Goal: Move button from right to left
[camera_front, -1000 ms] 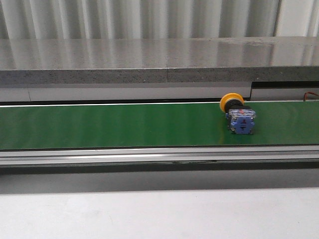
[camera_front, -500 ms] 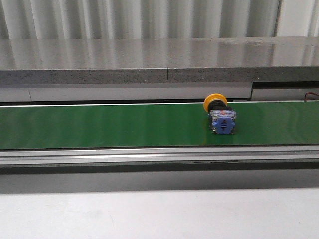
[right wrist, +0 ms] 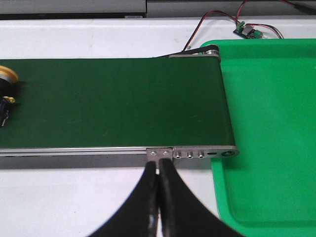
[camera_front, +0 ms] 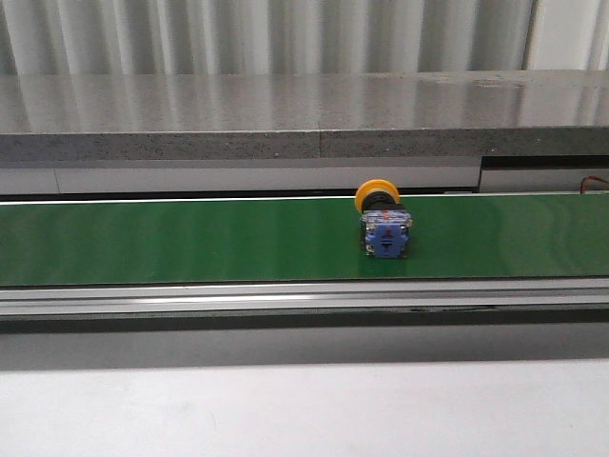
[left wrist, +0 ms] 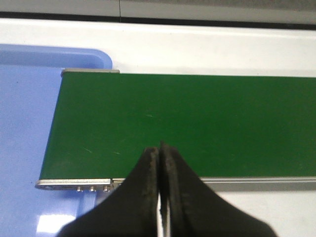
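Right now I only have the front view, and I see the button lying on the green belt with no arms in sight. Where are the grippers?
Observer: Both are shut and empty. The left gripper hangs at the near edge of the belt's left end.
Operator: What lies past that end?
Observer: A blue tray sits beside and under the belt's end.
Operator: And the right side?
Observer: The right gripper hangs at the near edge by the right end, where a green tray sits. The button barely shows at that picture's edge, apart from the fingers.
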Motion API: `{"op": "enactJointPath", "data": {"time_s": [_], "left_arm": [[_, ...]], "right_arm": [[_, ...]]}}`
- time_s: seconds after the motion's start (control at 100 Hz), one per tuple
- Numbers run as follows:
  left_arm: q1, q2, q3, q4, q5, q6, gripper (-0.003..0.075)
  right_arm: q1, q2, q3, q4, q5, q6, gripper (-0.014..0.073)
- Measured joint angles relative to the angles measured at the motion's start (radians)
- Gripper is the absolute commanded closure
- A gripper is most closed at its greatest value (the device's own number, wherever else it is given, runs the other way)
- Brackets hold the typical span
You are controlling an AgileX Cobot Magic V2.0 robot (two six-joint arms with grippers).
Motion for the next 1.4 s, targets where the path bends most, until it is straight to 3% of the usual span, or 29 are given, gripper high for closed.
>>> {"op": "enactJointPath", "data": {"time_s": [0.17,0.26,0.35,0.5,0.57,0.74,1.11,1.4], "left_arm": [[0.0,0.016,0.0,0.0,0.018,0.0,0.0734],[0.0,0.016,0.0,0.002,0.028,0.0,0.0663],[0.0,0.016,0.0,0.004,0.028,0.0,0.0501],[0.0,0.016,-0.001,0.006,0.028,0.0,0.0099],[0.0,0.016,-0.001,0.006,0.028,0.0,0.0002],[0.0,0.016,-0.001,0.006,0.028,0.0,0.0081],[0.0,0.024,-0.001,-0.044,0.028,0.0,0.0082],[0.0,0.14,-0.036,-0.166,0.028,0.0,0.0082]], "right_arm": [[0.0,0.0,0.0,0.0,0.0,0.0,0.0661],[0.0,0.0,0.0,0.0,0.0,0.0,0.0661],[0.0,0.0,0.0,0.0,0.0,0.0,0.0661],[0.0,0.0,0.0,0.0,0.0,0.0,0.0661],[0.0,0.0,0.0,0.0,0.0,0.0,0.0661],[0.0,0.0,0.0,0.0,0.0,0.0,0.0661],[0.0,0.0,0.0,0.0,0.0,0.0,0.0661],[0.0,0.0,0.0,0.0,0.0,0.0,0.0661]]}}
